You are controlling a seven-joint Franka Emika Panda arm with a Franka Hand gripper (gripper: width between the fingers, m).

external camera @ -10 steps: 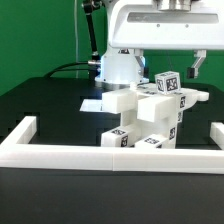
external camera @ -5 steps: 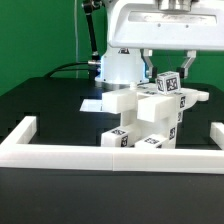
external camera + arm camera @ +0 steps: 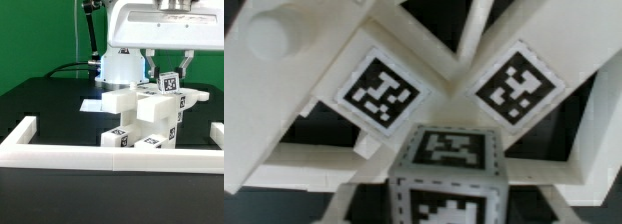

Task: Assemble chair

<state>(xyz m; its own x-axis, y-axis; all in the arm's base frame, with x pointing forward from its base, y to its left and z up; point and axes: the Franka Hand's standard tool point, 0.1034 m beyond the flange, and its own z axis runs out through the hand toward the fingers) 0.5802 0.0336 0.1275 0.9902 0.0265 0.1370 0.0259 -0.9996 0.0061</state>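
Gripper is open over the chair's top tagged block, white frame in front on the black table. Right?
Not open. The exterior view shows the gripper shut on the tagged block atop the chair, clamping it from both sides. The white frame does lie in front on the black table.

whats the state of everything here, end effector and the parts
end effector, shut on the top block
top block, held at the top of the chair
chair, partly built, standing on the table
border frame, lying flat, untouched
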